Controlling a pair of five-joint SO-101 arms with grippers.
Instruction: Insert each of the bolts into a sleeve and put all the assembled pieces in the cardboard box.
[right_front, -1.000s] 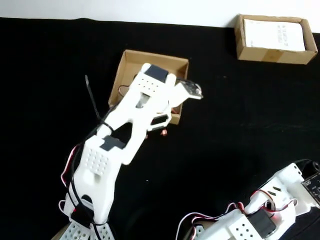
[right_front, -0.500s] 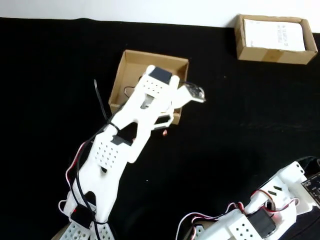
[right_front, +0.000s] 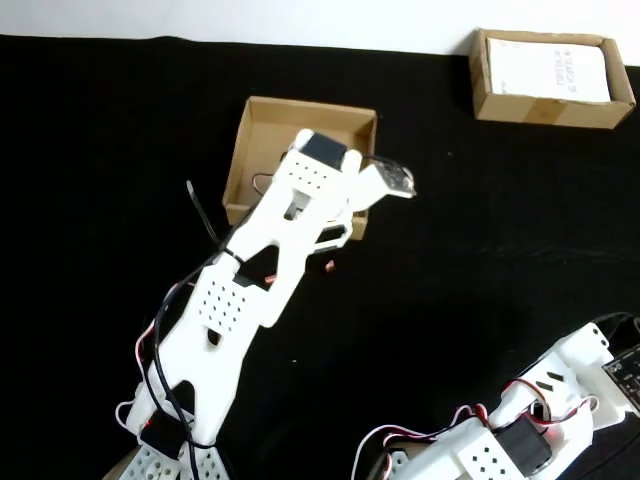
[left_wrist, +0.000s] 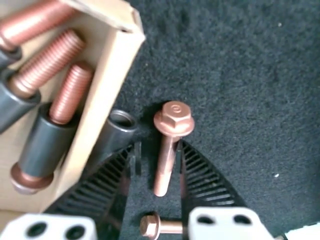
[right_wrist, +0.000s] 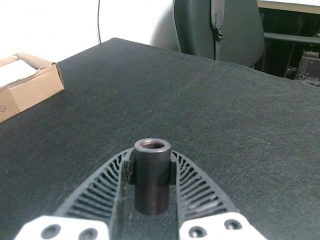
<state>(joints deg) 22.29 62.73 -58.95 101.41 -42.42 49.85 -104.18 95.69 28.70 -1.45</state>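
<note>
**While a bolt lies between spread fingers, a sleeve sits clamped in the other arm**

Where the left arm (right_front: 290, 215) leans over the near side of the cardboard box (right_front: 262, 145), its left gripper (left_wrist: 160, 150) hangs just outside the box wall. Both fingers (left_wrist: 202, 177) are parted and grip nothing. Between them, on the black table cover (left_wrist: 240, 65), lies a copper bolt (left_wrist: 167, 150). Its long axis runs along the fingers. The flanged hex head points away from the wrist and the plain tip back toward it, with a slim gap to each finger.

Just beside the bolt, against the outside of the box wall, lies a dark loose sleeve (left_wrist: 117, 131) with its bore turned the same way as the bolt head. Inside the box lie assembled pieces (left_wrist: 47, 137), threaded ends sticking out of dark sleeves. A second bolt (left_wrist: 152, 226) lies crosswise near the gripper's base, partly hidden.

The right arm (right_front: 540, 425) sits low at the table's near right edge. Its right gripper (right_wrist: 151, 162) is clenched on a gripped sleeve (right_wrist: 151, 182). The sleeve's axis stands upright across the fingers and its bore points up. Farther off stand a second box (right_wrist: 30, 85) and an office chair (right_wrist: 220, 30).
</note>
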